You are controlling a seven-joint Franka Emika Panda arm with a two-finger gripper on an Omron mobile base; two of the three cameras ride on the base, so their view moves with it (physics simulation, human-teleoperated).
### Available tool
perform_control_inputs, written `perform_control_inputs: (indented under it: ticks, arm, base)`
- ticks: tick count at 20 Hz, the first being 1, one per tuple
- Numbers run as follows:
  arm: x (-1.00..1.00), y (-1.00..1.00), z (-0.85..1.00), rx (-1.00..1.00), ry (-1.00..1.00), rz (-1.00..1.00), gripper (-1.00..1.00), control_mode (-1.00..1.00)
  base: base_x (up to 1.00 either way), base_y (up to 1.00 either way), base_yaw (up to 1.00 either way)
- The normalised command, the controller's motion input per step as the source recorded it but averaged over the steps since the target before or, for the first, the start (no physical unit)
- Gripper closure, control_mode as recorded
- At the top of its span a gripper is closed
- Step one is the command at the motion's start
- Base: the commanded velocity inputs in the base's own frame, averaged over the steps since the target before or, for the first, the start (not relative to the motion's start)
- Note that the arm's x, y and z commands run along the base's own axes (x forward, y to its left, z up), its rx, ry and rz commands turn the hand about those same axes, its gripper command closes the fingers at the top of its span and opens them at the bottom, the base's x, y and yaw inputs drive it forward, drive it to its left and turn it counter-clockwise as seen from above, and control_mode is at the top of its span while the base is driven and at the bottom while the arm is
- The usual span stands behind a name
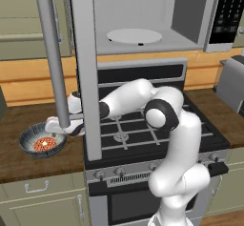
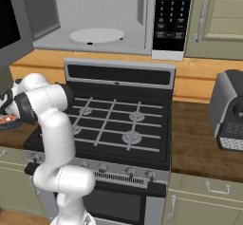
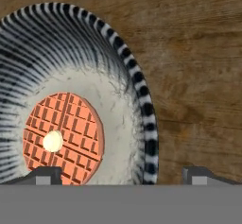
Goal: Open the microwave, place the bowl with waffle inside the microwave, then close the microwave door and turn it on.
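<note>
The microwave [image 1: 143, 15] hangs above the stove with its pale cavity and white turntable [image 2: 97, 35] exposed. The microwave door [image 1: 88, 77] is swung wide open toward me, its bar handle [image 1: 51, 53] in front of my hand. The speckled bowl [image 1: 43, 141] sits on the wooden counter left of the stove, with the waffle [image 3: 64, 135] flat inside it. My gripper [image 3: 124, 176] hovers open just above the bowl's near rim [image 3: 150, 142], one fingertip [image 3: 45, 175] over the inside and the other over the counter. In the left base view the gripper [image 1: 58, 128] is at the bowl's right edge.
The black gas stove [image 1: 143, 129] lies under my arm. A grey coffee machine stands on the counter at the right. The microwave's button panel [image 2: 173, 15] is beside the cavity. Cabinet drawers [image 1: 38, 187] run below the counter.
</note>
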Motion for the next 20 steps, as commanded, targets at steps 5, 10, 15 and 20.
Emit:
perform_control_inputs:
  ticks: [5,10,15,20]
  arm:
    - [0.13,0.10,-0.29,-0.01,0.01,0.00,-1.00,-1.00]
    - [0.03,0.00,-0.24,-0.04,0.00,-0.01,-1.00,-1.00]
    - [0.00,0.00,-0.12,-0.04,0.00,0.00,-1.00,-1.00]
    - [0.00,0.00,0.00,0.00,0.00,0.00,-1.00,-1.00]
  base:
    - [0.00,0.00,0.00]
    - [0.00,0.00,0.00]
    - [0.00,0.00,0.00]
    - [0.00,0.00,0.00]
